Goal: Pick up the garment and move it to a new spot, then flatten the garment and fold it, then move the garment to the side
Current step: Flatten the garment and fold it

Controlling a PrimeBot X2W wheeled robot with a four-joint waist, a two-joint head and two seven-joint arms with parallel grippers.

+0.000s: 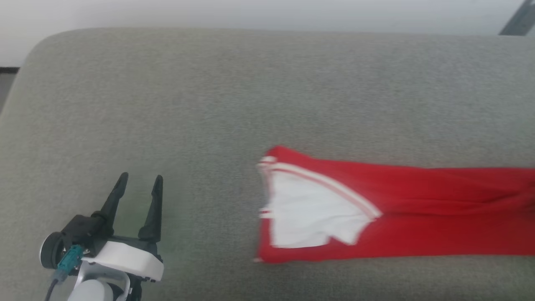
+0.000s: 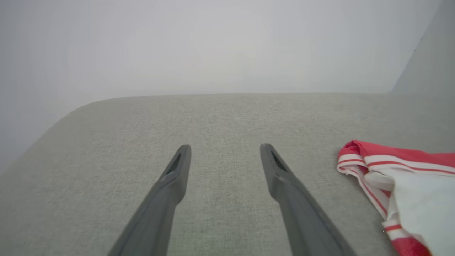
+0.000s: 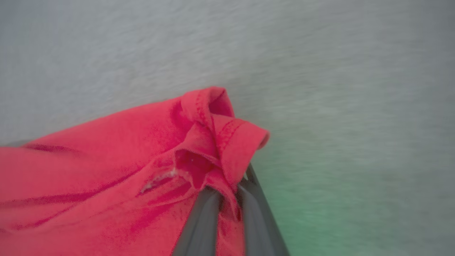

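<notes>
The garment [image 1: 401, 209] is a bright red piece with a white inner panel and white striped trim. It lies stretched across the grey cushion, running off the head view's right edge. Its striped end [image 2: 394, 185] appears at the right of the left wrist view. My left gripper [image 1: 140, 179] stands open at the lower left, well left of the cloth, nothing between its fingers [image 2: 177, 170]. In the right wrist view my right gripper [image 3: 231, 192] is shut on a bunched red hem of the garment [image 3: 213, 135], the fold pinched between its two dark fingers.
The grey fabric cushion [image 1: 234, 96] spreads wide, with a rounded corner at the far left. A pale wall rises behind it. A dark strut [image 1: 518, 21] shows at the top right corner.
</notes>
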